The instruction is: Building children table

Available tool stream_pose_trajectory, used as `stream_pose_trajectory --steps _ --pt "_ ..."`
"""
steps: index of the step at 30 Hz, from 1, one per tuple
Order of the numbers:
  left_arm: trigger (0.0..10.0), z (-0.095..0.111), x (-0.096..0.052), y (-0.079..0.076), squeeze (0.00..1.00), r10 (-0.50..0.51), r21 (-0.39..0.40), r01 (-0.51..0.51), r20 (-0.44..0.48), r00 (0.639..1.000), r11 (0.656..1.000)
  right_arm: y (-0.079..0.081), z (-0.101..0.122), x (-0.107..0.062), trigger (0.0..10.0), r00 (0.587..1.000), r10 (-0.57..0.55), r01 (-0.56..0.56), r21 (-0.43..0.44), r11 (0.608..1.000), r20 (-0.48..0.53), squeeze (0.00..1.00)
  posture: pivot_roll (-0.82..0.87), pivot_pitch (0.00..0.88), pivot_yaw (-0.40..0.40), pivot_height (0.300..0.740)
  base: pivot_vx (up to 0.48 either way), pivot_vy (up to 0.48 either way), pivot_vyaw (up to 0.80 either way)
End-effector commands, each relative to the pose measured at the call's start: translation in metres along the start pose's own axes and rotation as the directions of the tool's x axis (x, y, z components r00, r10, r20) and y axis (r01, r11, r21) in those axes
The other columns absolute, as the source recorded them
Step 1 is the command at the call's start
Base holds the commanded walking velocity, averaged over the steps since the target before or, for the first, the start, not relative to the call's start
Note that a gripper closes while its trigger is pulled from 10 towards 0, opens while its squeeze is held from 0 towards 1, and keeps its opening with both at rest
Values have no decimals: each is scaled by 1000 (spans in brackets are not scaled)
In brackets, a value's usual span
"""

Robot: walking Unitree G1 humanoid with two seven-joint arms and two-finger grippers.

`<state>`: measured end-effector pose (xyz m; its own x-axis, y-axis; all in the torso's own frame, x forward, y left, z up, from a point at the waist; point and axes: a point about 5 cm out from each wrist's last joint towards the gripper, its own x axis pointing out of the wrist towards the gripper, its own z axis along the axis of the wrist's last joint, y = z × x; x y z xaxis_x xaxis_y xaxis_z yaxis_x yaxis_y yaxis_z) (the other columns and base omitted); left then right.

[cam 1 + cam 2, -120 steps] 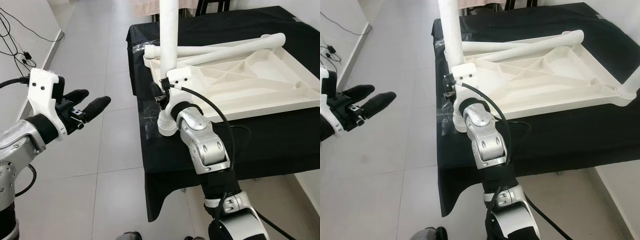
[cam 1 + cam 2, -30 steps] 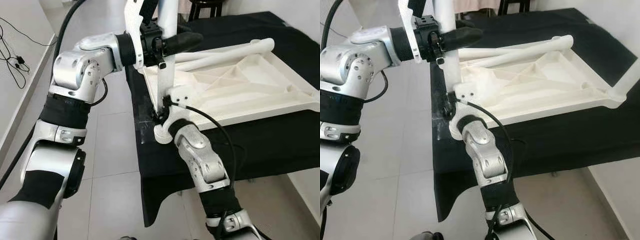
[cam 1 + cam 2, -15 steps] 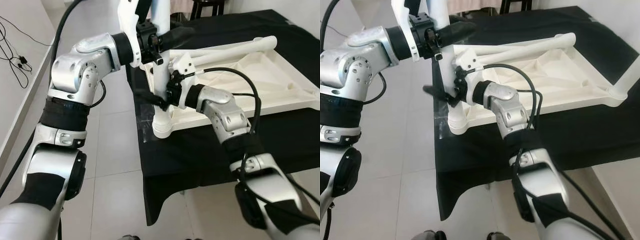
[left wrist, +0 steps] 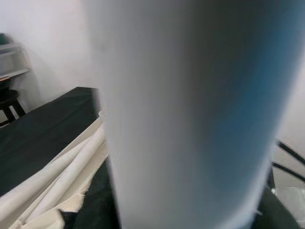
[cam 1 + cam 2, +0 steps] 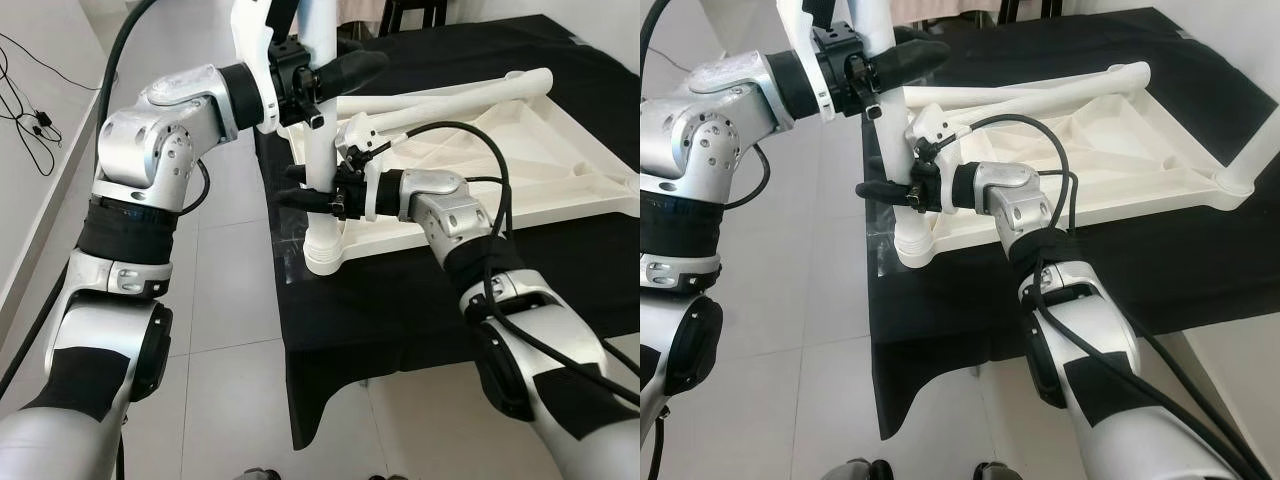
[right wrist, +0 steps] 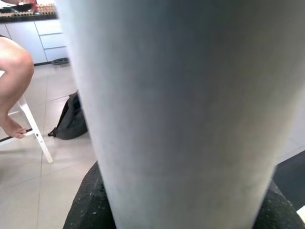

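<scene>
Both grippers clamp the upright white leg [image 5: 321, 130] — left gripper [image 5: 335, 72] high, right gripper [image 5: 312, 197] low, near the socket [image 5: 324, 258] at the corner of the upturned tabletop [image 5: 470, 165] on the black-clothed table [image 5: 420, 290]; judging by this, seating the leg is underway — next, press or twist it home.

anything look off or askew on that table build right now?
Nothing looks damaged. The white tabletop lies upside down on the black-draped table, with loose legs resting across it. The upright leg stands at its near-left corner, with the left gripper high on it and the right gripper lower down.
</scene>
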<state>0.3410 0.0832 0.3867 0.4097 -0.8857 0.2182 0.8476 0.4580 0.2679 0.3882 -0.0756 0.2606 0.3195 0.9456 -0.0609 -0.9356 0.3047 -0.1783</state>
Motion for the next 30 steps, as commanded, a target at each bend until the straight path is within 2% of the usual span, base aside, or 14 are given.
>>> stream_pose_trajectory --steps 1,2,5,7,8,10,11,20,21,22,23,24,25,30 --pt "7098 -9 4 -9 1000 -56 15 57 -41 998 998 2 -2 7 0 1000 3 -3 41 999 12 0 50 157 42 740 0 0 0" --pt "10000 -9 3 -5 1000 -12 4 12 -30 999 1000 0 -8 6 0 998 -68 68 54 996 -2 0 51 155 28 740 0 0 0" --pt "10000 -9 3 -5 1000 -12 4 12 -30 999 1000 0 -8 6 0 998 -68 68 54 996 -2 0 51 155 28 740 0 0 0" --pt "10000 -6 -2 1 1000 39 5 -39 -21 999 999 -2 -19 7 0 980 -199 200 96 975 -16 0 44 153 16 740 0 0 0" --pt "10000 -2 -10 9 0 116 -13 -116 -3 993 993 1 -39 10 0 882 -465 472 129 872 -80 0 55 155 -2 740 0 0 0" --pt "10000 -2 -10 9 0 116 -13 -116 -3 993 993 1 -39 10 0 882 -465 472 129 872 -80 0 55 155 -2 740 0 0 0" --pt "10000 -1 -27 22 0 232 -6 -232 -22 973 973 34 -65 21 0 764 -627 646 178 743 -154 0 67 172 25 740 0 0 0" --pt "10000 -1 -27 22 0 232 -6 -232 -22 973 973 34 -65 21 0 764 -627 646 178 743 -154 0 67 172 25 740 0 0 0" --pt "10000 -2 -42 28 0 312 29 -311 -57 948 950 57 -74 23 0 651 -734 758 200 621 -191 0 48 172 34 740 0 0 0" --pt "10000 -2 -42 28 0 312 29 -311 -57 948 950 57 -74 23 0 651 -734 758 200 621 -191 0 48 172 34 740 0 0 0" --pt "10000 4 -79 39 0 442 92 -435 -93 892 896 64 -73 26 0 590 -786 805 210 555 -185 0 84 163 16 740 0 0 0" --pt "10000 7 -109 41 0 529 151 -511 -129 839 846 64 -72 32 0 584 -794 808 218 548 -168 0 91 164 17 740 0 0 0" --pt "10000 7 -109 41 0 529 151 -511 -129 839 846 64 -72 32 0 584 -794 808 218 548 -168 0 91 164 17 740 0 0 0" --pt "10000 0 -162 25 0 608 166 -585 -190 771 794 58 -73 33 0 573 -805 815 209 540 -155 0 99 161 17 740 0 0 0"
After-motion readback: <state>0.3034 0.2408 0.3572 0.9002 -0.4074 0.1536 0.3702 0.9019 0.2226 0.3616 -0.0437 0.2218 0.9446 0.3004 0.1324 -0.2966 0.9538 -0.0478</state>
